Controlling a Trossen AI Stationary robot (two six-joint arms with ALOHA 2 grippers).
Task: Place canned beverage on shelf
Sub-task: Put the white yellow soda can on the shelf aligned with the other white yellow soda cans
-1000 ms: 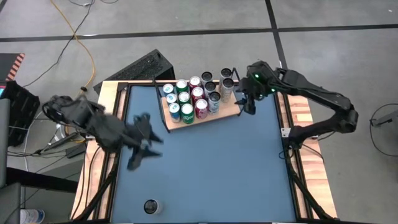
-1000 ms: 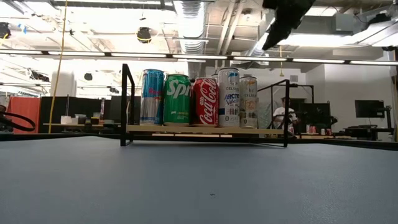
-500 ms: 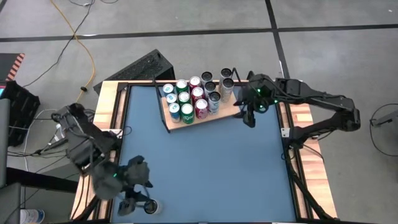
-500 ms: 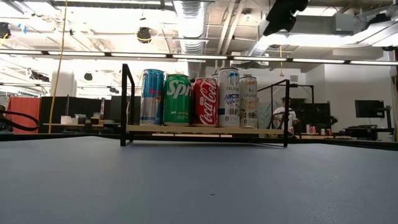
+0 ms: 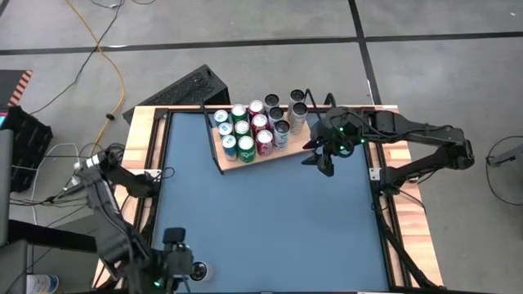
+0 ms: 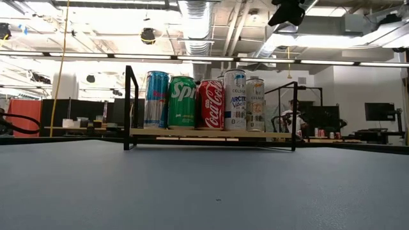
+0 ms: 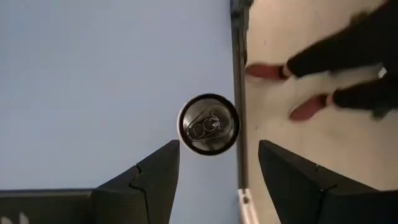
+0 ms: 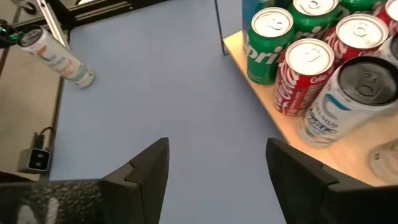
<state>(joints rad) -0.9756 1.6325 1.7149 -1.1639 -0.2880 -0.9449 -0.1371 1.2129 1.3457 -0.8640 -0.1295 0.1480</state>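
A lone dark-topped can [image 5: 198,271] stands upright on the blue tabletop close to its near edge; the left wrist view shows its top [image 7: 208,123]. My left gripper [image 5: 175,263] is open over it, and the can lies ahead of and between the fingers [image 7: 217,171] without touching them. The light-wood shelf [image 5: 304,147] in its black wire frame holds several upright cans [image 5: 255,129] at the table's far middle, and it also shows in the low view [image 6: 211,134]. My right gripper [image 5: 322,160] is open and empty just off the shelf's right end [image 8: 217,171].
The table's wooden side rails [image 5: 392,155] flank the blue top. A dark case [image 5: 184,90] lies on the floor beyond the far left corner. A pale bottle [image 8: 59,53] lies off the table's side. The blue top between the shelf and the lone can is bare.
My left gripper has swept from the table's left middle toward the near edge and now hangs over the lone can. My right gripper has drawn a little away from the shelf's right end toward the near edge. The cans have not moved.
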